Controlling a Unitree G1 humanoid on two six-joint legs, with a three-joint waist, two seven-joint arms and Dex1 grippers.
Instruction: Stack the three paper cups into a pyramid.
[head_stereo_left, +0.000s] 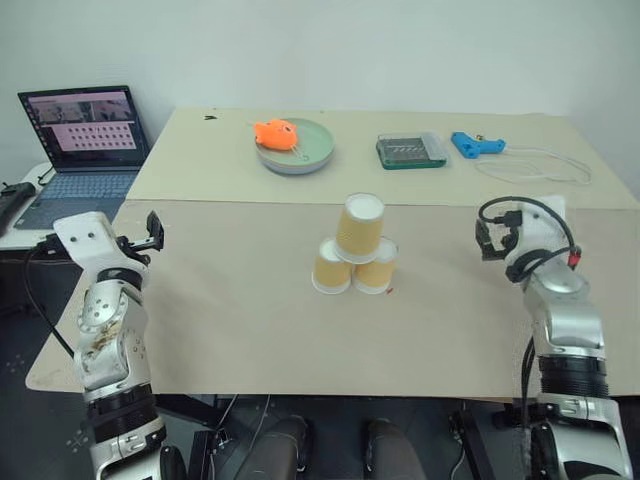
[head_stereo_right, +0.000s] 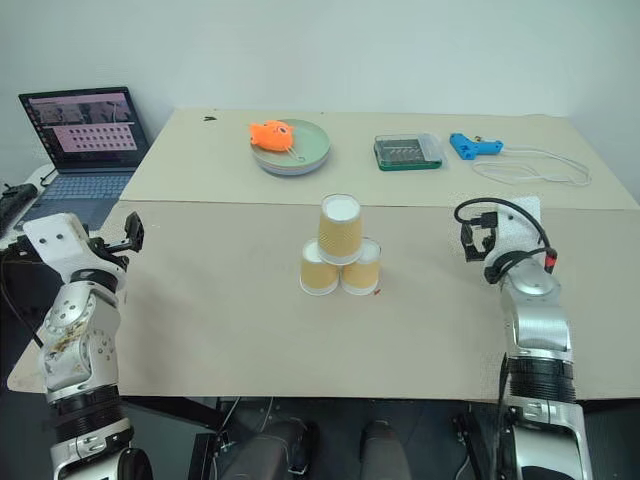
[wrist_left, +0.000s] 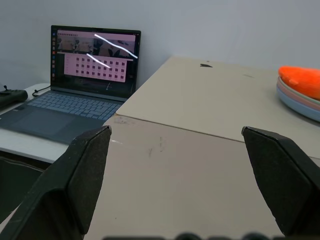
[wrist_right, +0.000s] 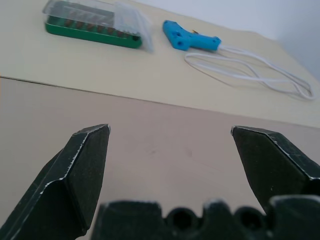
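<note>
three paper cups (head_stereo_left: 355, 256): stacked upside down as a pyramid mid-table, two touching below, one on top | left gripper (wrist_left: 177, 150): spread wide, nothing held, well apart from cups | right gripper (wrist_right: 170, 145): spread wide, nothing held

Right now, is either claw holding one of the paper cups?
No: the three paper cups stand stacked mid-table, while the left claw and right claw hang open and empty off to the sides.

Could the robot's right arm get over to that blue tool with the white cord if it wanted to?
Probably yes. The right gripper is open and empty, and only bare table lies between it and the blue tool near the far edge. It might need a long stretch, though.
</note>
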